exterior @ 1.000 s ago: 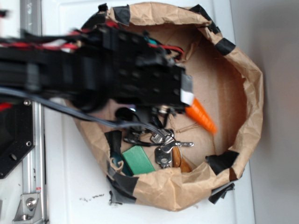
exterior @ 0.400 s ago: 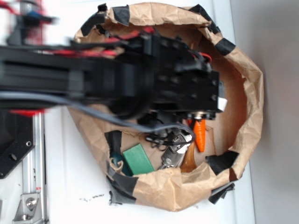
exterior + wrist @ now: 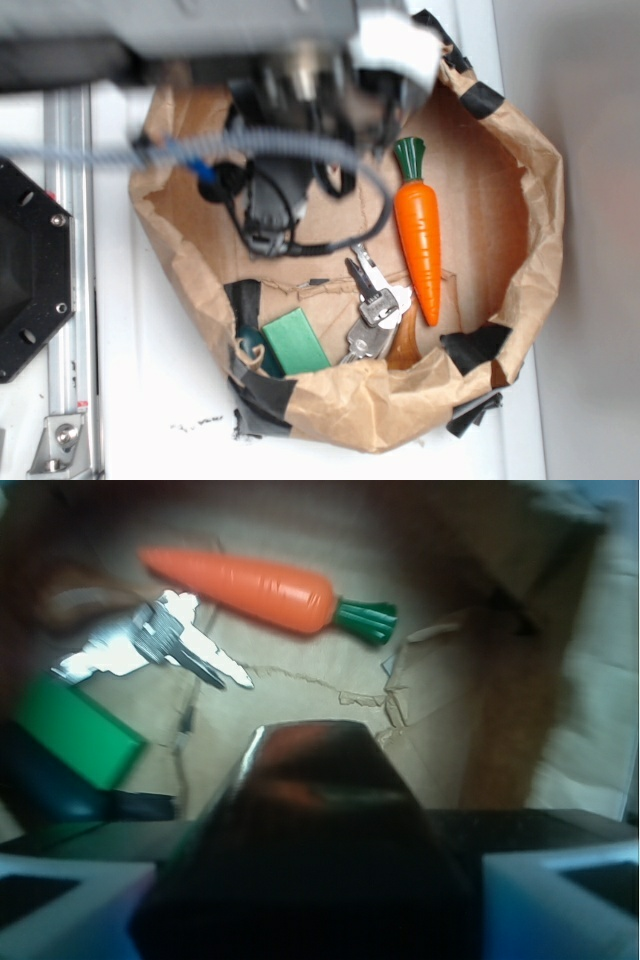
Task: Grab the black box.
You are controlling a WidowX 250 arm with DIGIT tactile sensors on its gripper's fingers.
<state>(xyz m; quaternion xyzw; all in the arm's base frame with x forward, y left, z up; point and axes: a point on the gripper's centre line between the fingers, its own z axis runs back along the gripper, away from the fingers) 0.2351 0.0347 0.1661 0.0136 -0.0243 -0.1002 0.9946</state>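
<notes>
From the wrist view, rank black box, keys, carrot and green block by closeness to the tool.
1. black box, between the tool's fingers, centre bottom.
2. green block, left.
3. keys, upper left; close to the green block's rank.
4. carrot, top, farthest.

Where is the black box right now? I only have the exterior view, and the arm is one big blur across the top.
Observer: In the wrist view the black box sits between the pale fingers of the gripper and fills the gap between them.
Operator: Is anything else caught in there with it?
Observer: No. The keys and the carrot lie beyond the box on the floor of the paper bag, apart from it.
Operator: And the green block?
Observer: The green block is off to the left in that picture, not touching the box.
</notes>
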